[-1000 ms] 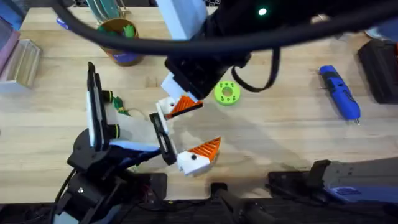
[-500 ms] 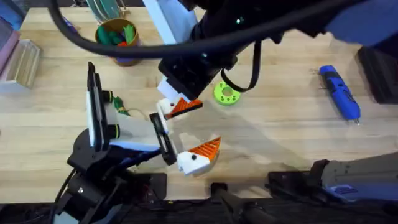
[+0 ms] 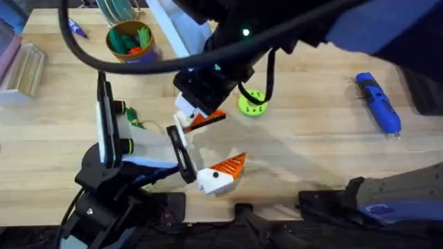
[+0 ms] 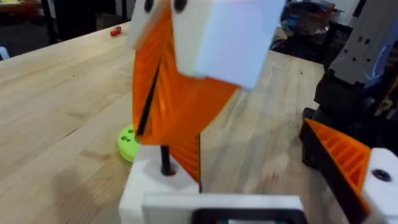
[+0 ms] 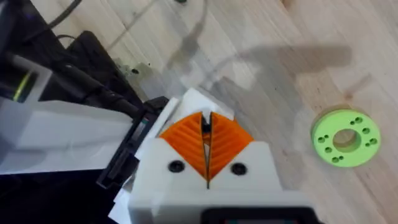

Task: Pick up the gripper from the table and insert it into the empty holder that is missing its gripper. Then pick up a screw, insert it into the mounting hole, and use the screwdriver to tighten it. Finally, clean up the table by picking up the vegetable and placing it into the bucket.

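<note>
1. The gripper (image 3: 205, 119), an orange ribbed wedge, sits at the holder (image 3: 184, 119), the white jaw at table centre.
2. The right gripper (image 5: 206, 146) is pressed shut over it, orange pads (image 5: 186, 138) meeting, a thin dark screw pinched between them.
3. The left gripper (image 3: 211, 149) stands wide open, its other jaw (image 3: 220, 173) at five o'clock.
4. Green disc (image 3: 252, 104) at two o'clock; bucket (image 3: 130, 43) at eleven; screwdriver (image 3: 378, 102) far at three.

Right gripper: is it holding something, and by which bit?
The right gripper is shut, pinching a thin dark screw by its top over the holder.
</note>
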Available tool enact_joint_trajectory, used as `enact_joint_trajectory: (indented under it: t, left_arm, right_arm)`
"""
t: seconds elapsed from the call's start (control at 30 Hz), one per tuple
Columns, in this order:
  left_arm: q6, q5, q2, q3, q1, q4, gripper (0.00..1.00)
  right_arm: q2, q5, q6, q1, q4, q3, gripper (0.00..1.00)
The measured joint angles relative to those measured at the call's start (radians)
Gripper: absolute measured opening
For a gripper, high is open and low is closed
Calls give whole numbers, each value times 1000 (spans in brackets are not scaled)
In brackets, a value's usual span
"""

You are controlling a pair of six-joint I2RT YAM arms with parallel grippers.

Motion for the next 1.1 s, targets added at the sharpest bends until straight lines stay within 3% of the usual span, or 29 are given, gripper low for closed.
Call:
enact_joint_trajectory:
  t: [1.1]
  left_arm:
    - [-12,-3,0,0,0,-3,987]
  right_arm:
    - [45,10,0,36,8,0,6]
